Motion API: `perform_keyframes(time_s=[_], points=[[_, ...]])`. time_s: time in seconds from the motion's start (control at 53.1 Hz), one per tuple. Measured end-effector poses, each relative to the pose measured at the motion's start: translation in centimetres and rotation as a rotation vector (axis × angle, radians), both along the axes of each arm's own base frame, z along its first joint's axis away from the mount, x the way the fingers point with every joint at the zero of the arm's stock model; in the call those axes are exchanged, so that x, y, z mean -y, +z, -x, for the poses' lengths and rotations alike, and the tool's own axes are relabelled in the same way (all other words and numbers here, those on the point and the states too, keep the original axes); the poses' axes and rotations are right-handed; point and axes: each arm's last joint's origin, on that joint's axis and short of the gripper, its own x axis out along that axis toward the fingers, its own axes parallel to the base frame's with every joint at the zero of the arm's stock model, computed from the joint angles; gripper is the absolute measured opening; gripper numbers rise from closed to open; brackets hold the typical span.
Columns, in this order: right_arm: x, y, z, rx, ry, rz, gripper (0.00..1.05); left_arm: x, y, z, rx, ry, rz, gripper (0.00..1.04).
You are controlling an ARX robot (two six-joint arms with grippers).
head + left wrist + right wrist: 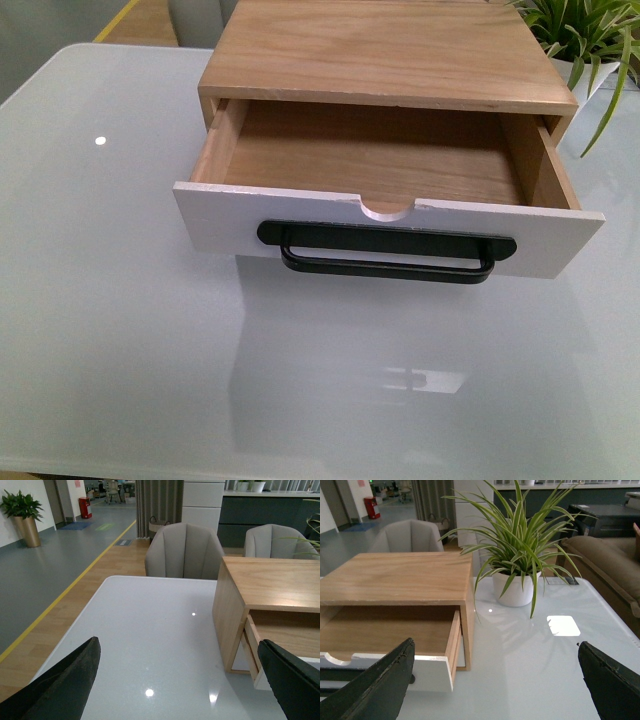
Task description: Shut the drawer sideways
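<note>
Two grippers are in play, and both are released with nothing between their fingers. Seen from the left wrist camera, the left gripper (178,650) has its jaws spread wide. Its dark fingers (70,685) frame a stretch of bare glossy white table (150,630). The right gripper (496,646) is the same, jaws fully apart over the table, gripping nothing. Neither arm appears in the front view.

The drawer (380,165) is pulled well out of a light-wood case (385,50) that sits at the far middle of the table. It extends toward the near side, and its wooden floor shows. Its white front panel (250,215) faces me, with a half-round notch (385,208) in the top edge and a long black bar handle (388,252) below that. The panel sits slightly askew, its right end a little nearer than its left.

From the left wrist camera, the case and the open drawer lie to the right of the left gripper. One finger overlaps the drawer's corner in the picture, and I cannot tell whether it touches. From the right wrist camera they lie to the left of the right gripper. A spiky green plant (520,535) in a white pot (516,587) stands on the table just right of the case. Grey chairs (185,550) stand beyond the table's far edge.
</note>
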Motion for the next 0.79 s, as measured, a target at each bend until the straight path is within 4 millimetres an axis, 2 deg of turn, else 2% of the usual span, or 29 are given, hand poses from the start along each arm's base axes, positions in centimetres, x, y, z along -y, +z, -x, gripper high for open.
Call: perform_keyframes(time_s=[0.735,0.791], points=[[0.0,0.0,0.0,0.0,0.0,0.0,0.96,0.0,0.0,0.0,0.0,0.0,0.0,0.96],[-0.06,-0.09,-0.03,-0.094,0.019,-0.011,0.96,0.0,0.0,0.0,0.0,0.0,0.0,0.96]])
